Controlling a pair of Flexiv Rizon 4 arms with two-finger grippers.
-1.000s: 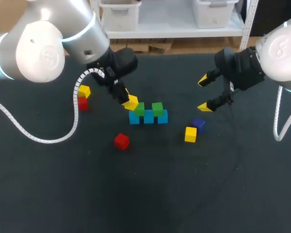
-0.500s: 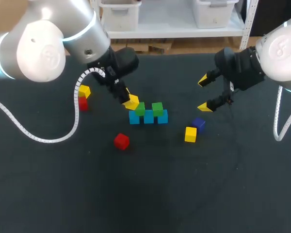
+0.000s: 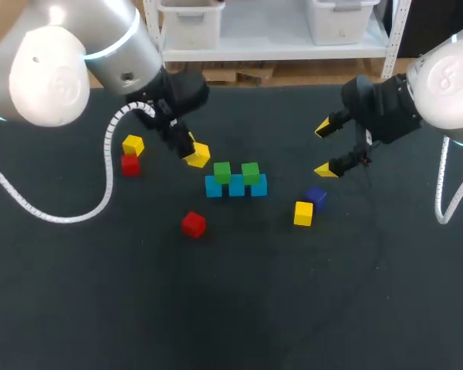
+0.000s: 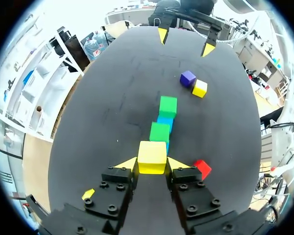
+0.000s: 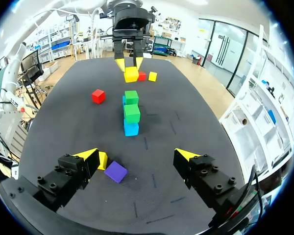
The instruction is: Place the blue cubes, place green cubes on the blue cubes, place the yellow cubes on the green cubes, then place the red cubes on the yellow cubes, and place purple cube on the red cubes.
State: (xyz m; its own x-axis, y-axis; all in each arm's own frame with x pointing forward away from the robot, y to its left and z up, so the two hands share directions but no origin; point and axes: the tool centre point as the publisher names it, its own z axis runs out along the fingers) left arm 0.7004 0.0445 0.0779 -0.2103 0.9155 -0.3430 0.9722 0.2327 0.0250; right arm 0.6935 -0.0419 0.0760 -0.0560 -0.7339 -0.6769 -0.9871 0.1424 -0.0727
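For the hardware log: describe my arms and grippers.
The left arm and right arm: rounded, glossy white, cyan light rings. The left gripper and right gripper: black, bolted fingers, yellow wedge tips. White cables trail from both.

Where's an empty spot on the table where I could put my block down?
The robot's side of the table, this side of the lone red cube and the loose yellow cube, is bare. So is the patch between the blue row and the right gripper. It's crowded by the row, where the gripped yellow cube sits in the left gripper.
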